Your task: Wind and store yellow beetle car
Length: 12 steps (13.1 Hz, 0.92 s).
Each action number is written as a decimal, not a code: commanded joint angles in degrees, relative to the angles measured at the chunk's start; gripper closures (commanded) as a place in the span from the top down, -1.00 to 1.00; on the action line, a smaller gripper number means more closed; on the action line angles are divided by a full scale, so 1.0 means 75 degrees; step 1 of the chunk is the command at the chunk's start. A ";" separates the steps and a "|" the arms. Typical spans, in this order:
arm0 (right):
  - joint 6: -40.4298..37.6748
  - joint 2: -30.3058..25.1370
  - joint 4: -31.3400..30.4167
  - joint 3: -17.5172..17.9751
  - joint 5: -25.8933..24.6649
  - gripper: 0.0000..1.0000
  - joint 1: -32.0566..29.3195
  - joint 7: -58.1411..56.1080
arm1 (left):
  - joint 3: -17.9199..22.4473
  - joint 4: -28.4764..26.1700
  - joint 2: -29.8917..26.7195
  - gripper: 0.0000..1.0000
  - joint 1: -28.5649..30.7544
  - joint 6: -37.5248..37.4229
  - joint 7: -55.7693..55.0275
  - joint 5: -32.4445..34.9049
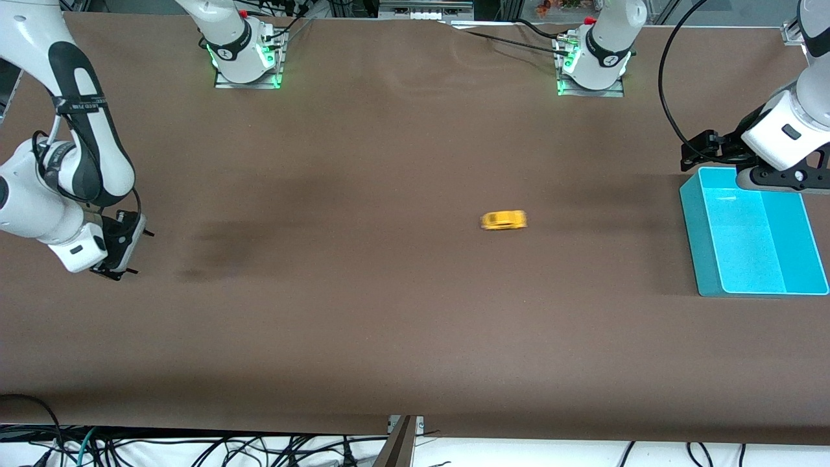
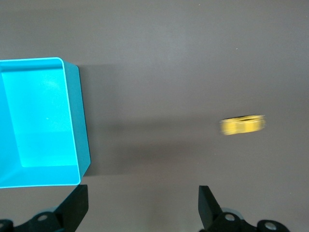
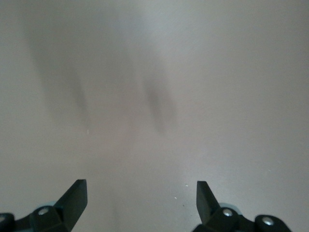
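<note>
The yellow beetle car (image 1: pixel 503 220) is on the brown table, alone and untouched, between the middle and the left arm's end. It looks smeared along the table's length. In the left wrist view the yellow beetle car (image 2: pixel 243 124) lies apart from the turquoise tray (image 2: pixel 82 125). My left gripper (image 1: pixel 688 155) hangs open high above the table beside the corner of the turquoise tray (image 1: pixel 697 240) that faces the bases, and its jaws (image 2: pixel 143 198) hold nothing. My right gripper (image 1: pixel 139 253) moves open above the right arm's end of the table, with only bare cloth between its jaws (image 3: pixel 141 193).
The brown cloth (image 1: pixel 363 311) covers the whole table. The arm bases (image 1: pixel 246 58) stand along the edge farthest from the front camera. Cables (image 1: pixel 194 447) hang below the nearest edge.
</note>
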 commanded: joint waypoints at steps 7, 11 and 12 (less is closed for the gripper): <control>-0.2833 -0.0038 0.1624 0.0134 0.0063 1.00 0.0607 0.5836 | -0.0066 -0.0010 -0.0114 1.00 0.0077 -0.0078 0.0166 0.0022; -0.4029 -0.0120 0.2326 0.0344 0.0063 1.00 0.0690 0.7887 | -0.0078 -0.0022 -0.0090 1.00 0.0077 -0.0054 0.0189 0.0033; -0.4345 -0.0167 0.2479 0.0438 0.0040 1.00 0.0702 0.8612 | -0.0089 -0.0022 -0.0090 1.00 0.0042 -0.0066 0.0283 0.0033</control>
